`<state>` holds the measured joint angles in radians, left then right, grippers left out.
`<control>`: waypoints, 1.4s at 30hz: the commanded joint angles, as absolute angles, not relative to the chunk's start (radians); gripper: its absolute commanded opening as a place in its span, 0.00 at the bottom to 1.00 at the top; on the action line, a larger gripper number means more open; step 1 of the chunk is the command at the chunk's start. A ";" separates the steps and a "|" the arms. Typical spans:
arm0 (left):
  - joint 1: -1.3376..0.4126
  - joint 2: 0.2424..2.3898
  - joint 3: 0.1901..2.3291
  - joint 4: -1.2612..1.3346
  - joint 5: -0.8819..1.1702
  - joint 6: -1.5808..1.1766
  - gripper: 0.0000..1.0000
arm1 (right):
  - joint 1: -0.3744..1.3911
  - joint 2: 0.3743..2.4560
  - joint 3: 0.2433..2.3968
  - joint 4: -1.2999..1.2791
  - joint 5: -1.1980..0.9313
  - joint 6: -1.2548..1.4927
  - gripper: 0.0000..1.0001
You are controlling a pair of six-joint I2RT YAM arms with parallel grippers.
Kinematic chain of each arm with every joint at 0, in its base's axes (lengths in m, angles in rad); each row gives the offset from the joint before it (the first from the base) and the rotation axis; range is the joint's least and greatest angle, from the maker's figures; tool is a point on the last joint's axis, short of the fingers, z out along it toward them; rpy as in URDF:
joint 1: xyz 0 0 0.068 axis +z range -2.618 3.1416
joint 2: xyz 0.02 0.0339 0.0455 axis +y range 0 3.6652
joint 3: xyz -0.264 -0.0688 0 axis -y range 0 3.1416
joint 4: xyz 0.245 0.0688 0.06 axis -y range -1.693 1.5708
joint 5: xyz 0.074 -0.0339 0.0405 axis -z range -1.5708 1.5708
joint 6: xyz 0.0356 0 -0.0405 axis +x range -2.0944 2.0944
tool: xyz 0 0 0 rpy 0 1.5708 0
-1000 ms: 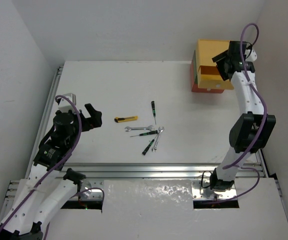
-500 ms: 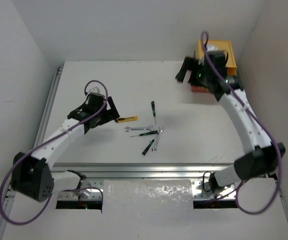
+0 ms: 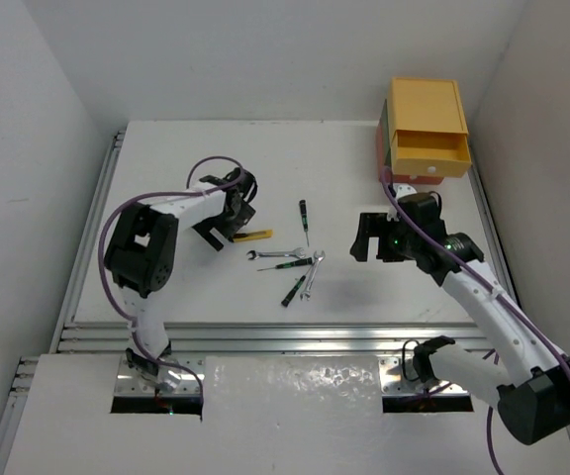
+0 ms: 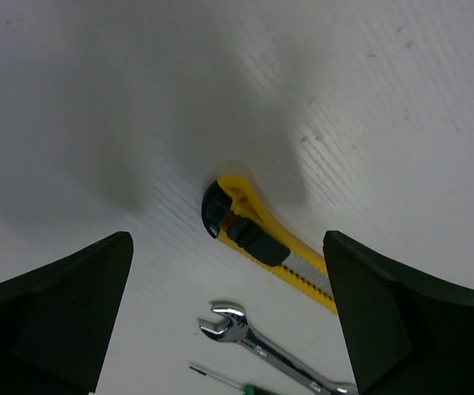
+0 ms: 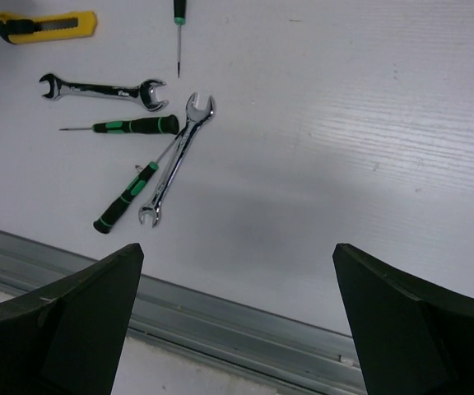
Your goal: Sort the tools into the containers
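Observation:
A yellow-black utility knife (image 3: 256, 236) lies on the white table, and my open left gripper (image 3: 228, 213) hovers just left of it. In the left wrist view the knife (image 4: 262, 243) lies between and beyond the two fingers (image 4: 56, 317), with a silver wrench (image 4: 280, 351) nearer. Two wrenches (image 3: 275, 254) (image 3: 313, 273) and three thin black-green screwdrivers (image 3: 304, 220) (image 3: 291, 264) (image 3: 293, 290) lie mid-table. My right gripper (image 3: 374, 237) is open and empty to their right. The yellow drawer (image 3: 429, 153) stands pulled out. No yellow-black screwdriver shows.
The drawer stack stands at the back right, with an orange-red part (image 3: 380, 150) showing under the yellow one. A metal rail (image 5: 245, 325) runs along the table's near edge. White walls close in on the left and right.
My left arm has reached forward to the utility knife. My right arm has swung from the drawers down over the table right of the tools. The yellow drawer now stands uncovered.

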<state>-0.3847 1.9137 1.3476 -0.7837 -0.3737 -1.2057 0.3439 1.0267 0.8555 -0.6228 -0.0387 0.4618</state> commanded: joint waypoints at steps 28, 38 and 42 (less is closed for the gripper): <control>-0.402 2.060 1.456 -0.677 -0.302 -1.315 0.14 | 0.353 0.850 0.670 -0.489 -0.232 0.443 0.99; -0.402 1.928 1.385 -0.555 -0.319 -1.238 0.00 | 0.351 0.847 0.652 -0.480 -0.235 0.436 0.99; -0.403 1.850 1.318 -0.497 -0.319 -1.198 0.00 | 0.353 0.854 0.615 -0.358 -0.327 0.434 0.99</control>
